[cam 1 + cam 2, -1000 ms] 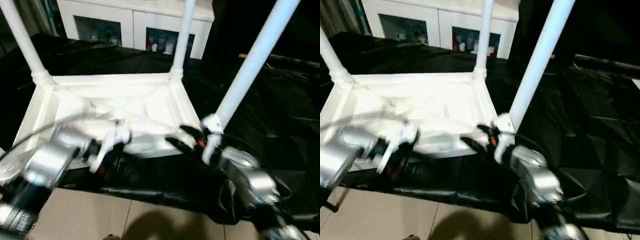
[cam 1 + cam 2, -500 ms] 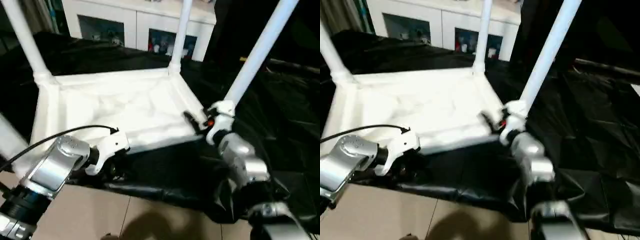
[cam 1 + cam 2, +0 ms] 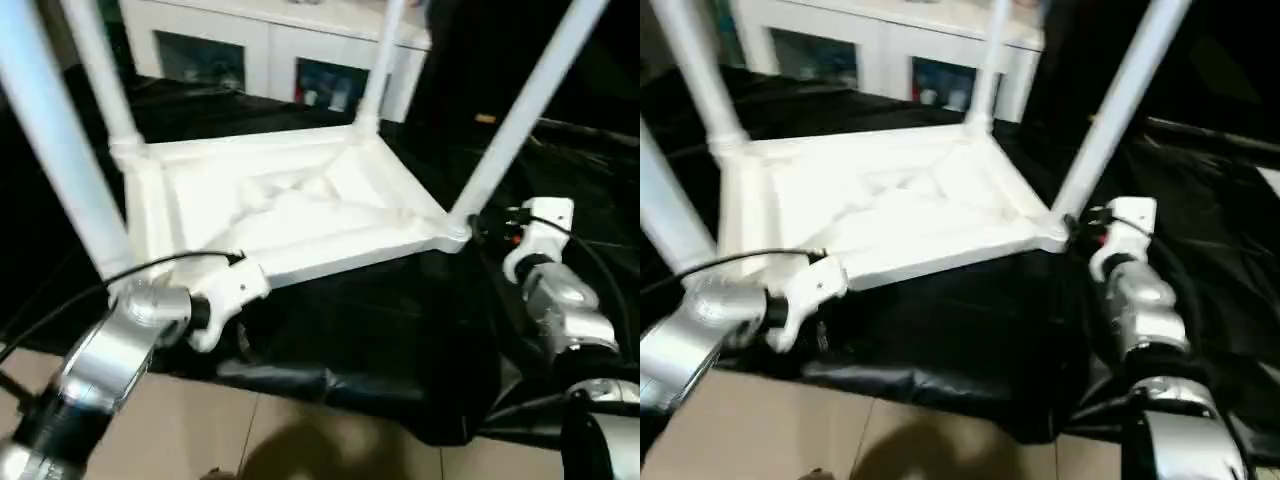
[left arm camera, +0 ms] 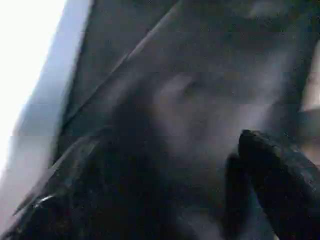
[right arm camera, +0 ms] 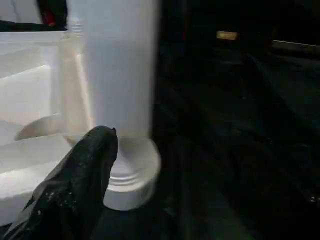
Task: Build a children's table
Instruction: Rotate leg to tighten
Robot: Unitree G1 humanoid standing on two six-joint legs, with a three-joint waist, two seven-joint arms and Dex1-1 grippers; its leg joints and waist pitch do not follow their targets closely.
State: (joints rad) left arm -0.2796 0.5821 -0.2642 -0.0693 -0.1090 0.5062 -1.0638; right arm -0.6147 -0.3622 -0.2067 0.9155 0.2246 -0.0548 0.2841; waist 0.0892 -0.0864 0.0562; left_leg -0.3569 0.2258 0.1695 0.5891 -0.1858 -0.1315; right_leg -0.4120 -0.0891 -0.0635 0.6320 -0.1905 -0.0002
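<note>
Left eye view: the children's table (image 3: 290, 210) lies upside down on the black-covered table (image 3: 560, 170), near its front edge, ribbed underside facing up and its four legs rising. It is smooth white plastic: a rectangular top with raised diagonal ribs, its long side running left to right, with both front corners inside the cover's edge. Its long tapered tube legs slant out of frame (their ends are cut off). The cover is glossy and creased. The left gripper (image 3: 240, 335) hangs low over the black cover, inside its front edge, below the top's front rim and touching nothing; how far its fingers are spread I cannot tell. The right gripper (image 3: 480, 232) sits just beside the front right corner socket.

Right eye view: a white cabinet (image 3: 940, 60) with glass doors stands behind the table.

Left wrist view: one black finger (image 4: 280, 190) shows over blurred dark cover, with a pale tube (image 4: 35, 100) at one side.

Right wrist view: a rubbery black finger (image 5: 80, 185) stands in front of the leg's (image 5: 117, 70) round, ringed base collar; the fingers are spread and grip nothing.
</note>
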